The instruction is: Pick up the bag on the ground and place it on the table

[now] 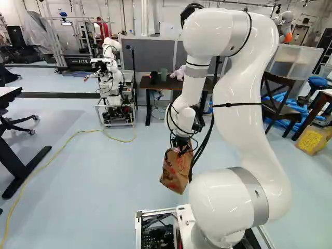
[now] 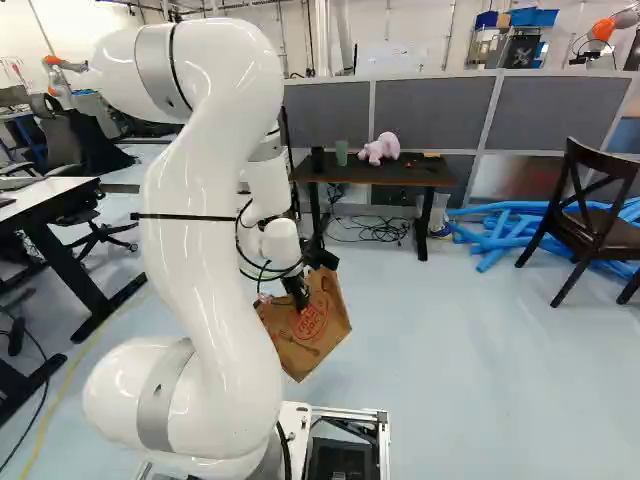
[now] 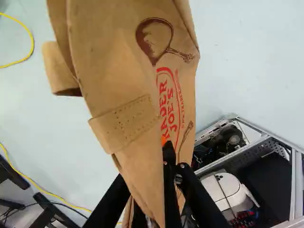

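Since the end effector [image 2: 301,294] has the paper bag [image 2: 322,334] pinched between its fingers, I have it hanging above the floor [image 2: 470,380], presumably so it can travel to the dark worktop [image 2: 405,176] ahead without dragging.

Bright, diffuse light filled the room. Pale highlights washed out parts of the arm's [image 1: 249,135] curves, and the floor [image 2: 480,380] had a soft sheen. Shade lay under the table [image 2: 390,173]; gentle shadows darkened the bag's [image 3: 114,61] folds.
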